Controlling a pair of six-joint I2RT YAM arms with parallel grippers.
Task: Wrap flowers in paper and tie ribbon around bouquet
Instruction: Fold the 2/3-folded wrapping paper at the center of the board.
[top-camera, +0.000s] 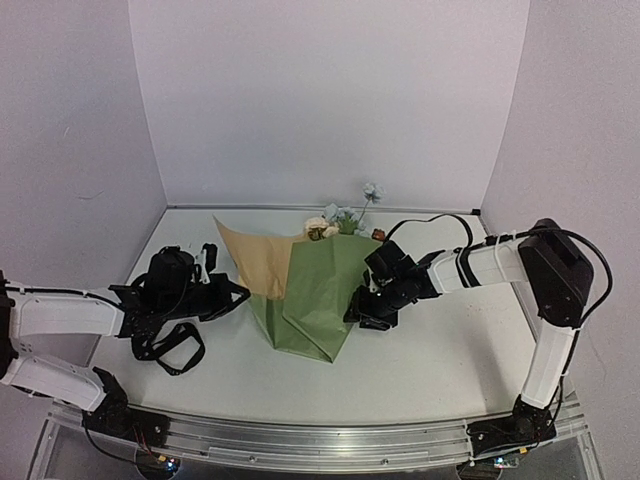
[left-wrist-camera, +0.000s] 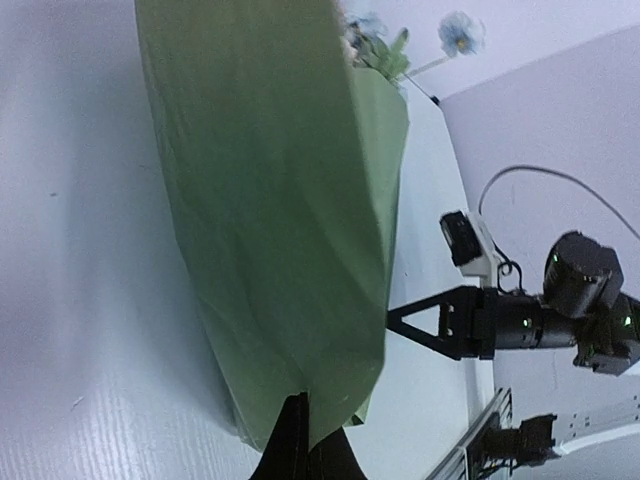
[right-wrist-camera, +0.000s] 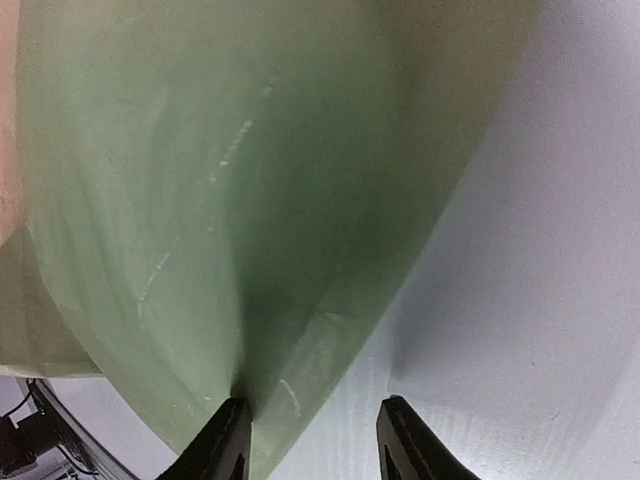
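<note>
Your left hand (left-wrist-camera: 300, 450), shut on the paper's (left-wrist-camera: 270, 200) 9 o'clock edge, looks set to fold it over the flowers (top-camera: 322, 228); your right hand (right-wrist-camera: 315, 445) waits half-open, the paper's edge between its fingers.

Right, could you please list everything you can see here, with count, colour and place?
paper: one sheet, olive green with a tan reverse, folded at the table's centre
flowers: one small bunch, pale blue and cream, poking out at the paper's far end
ribbon: one, black, looped on the table under the left arm
table: one, white
rail: one, metal, along the near edge
arms: two, white and black, left arm, right arm
left fingers: black, shut at the paper's left edge
right fingers: black, open at the paper's right edge
</note>
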